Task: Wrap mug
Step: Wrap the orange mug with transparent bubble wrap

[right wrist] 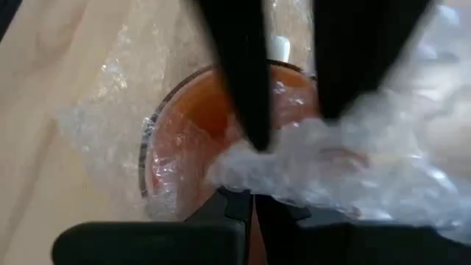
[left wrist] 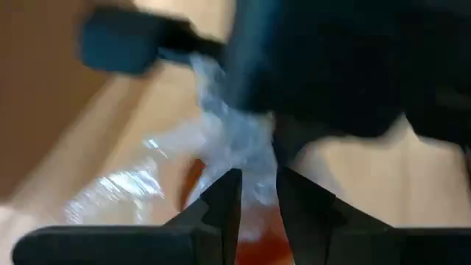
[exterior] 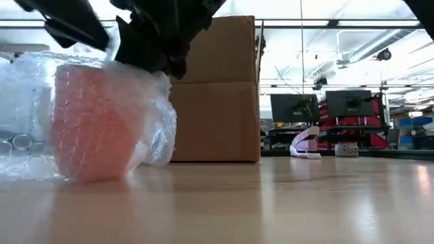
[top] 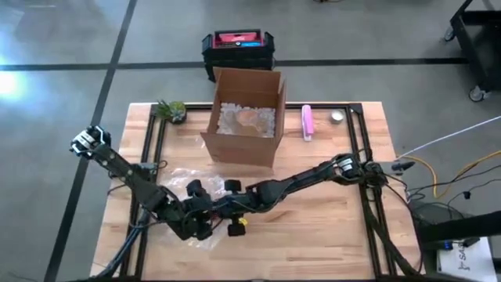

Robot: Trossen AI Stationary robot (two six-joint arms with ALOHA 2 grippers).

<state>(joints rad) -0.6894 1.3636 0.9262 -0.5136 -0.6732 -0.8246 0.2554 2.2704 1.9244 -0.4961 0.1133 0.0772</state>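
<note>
Handling bubble wrap (exterior: 152, 125) from above: 2 end effectors, left end effector (left wrist: 257, 195) open over a bunched fold, right end effector (right wrist: 254, 210) closed on a wad over the orange mug (exterior: 91, 122). Mug upright, swathed in wrap, resting on the wooden tabletop (top: 329, 227) near its front-left part. Behind it, an open cardboard box (top: 244, 125), with a pink object (top: 308, 122) beside the box

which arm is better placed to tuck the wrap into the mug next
Probably the right. Its claw sits shut on the bubble wrap at the orange mug's open mouth. The left claw is open over the wrap's gathered edge, not holding it taut.
</note>
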